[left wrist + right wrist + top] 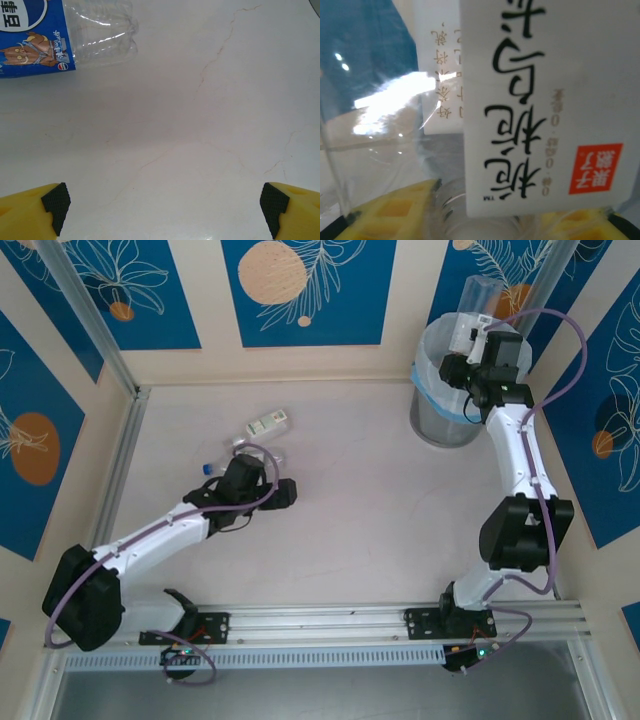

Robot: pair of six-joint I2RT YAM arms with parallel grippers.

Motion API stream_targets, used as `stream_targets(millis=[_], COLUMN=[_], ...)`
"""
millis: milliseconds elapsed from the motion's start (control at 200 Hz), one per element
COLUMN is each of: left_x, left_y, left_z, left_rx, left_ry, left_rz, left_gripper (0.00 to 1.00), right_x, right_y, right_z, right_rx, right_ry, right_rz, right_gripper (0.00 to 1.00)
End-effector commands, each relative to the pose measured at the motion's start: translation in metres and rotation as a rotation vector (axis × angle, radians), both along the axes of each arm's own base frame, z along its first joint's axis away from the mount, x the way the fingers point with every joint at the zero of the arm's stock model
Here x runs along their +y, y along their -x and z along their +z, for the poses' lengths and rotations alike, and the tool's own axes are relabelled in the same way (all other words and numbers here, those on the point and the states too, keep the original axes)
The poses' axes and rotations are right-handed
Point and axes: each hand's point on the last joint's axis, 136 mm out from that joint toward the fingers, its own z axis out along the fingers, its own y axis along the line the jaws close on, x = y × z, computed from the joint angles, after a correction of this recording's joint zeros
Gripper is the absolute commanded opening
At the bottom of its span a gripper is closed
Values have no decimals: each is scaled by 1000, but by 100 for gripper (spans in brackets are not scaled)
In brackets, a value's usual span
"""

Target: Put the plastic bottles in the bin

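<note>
Pincer on the right arm (468, 348): closed on a white-labelled bottle (482, 302), held over the mouth of the bin (438, 422). The right wrist view confirms the grip: clear, crumpled plastic and a white label with black characters and a small red square (545, 100) sit between the yellow fingers (395, 212). The bin stands at the far right corner of the worktop (400, 530), a pale bluish liner bag (424, 375) folded over its rim.

Pincer on the left arm (290, 492): wide open, gripping nothing. It sits low over the worktop left of centre. In the left wrist view its two black pads (56, 206) stand far apart, with bare pale stone between them.

Bottles remaining on the worktop:
- a blue-labelled bottle (50, 35) lying on its side, ahead and to one side of the open left pincer, not touching it;
- a green-white labelled bottle (268, 423) lying beyond the left arm, toward the back wall;
- a clear bottle (245, 444) just beside it, partly hidden by the arm;
- a blue cap (207, 468) close to the left forearm; the bottle it belongs to cannot be made out.
</note>
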Motion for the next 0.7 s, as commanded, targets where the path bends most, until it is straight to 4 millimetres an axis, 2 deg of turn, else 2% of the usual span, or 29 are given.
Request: stream_targets(millis=[0, 180, 515, 695], left_x=[11, 16, 17, 18], left_y=[1, 4, 4, 1], left_z=[3, 5, 11, 12], left_rx=[-14, -22, -42, -43], left_ry=[-6, -15, -11, -14], left_rz=[37, 45, 45, 61], left_gripper=[99, 99, 99, 99], right_x=[-19, -39, -61, -63], right_y=[-14, -22, -30, -29], right_z=[20, 4, -24, -23], right_rx=[-54, 36, 113, 113], right_ry=[71, 131, 276, 261], right_rz=[-46, -70, -72, -94], right_gripper=[8, 12, 19, 37])
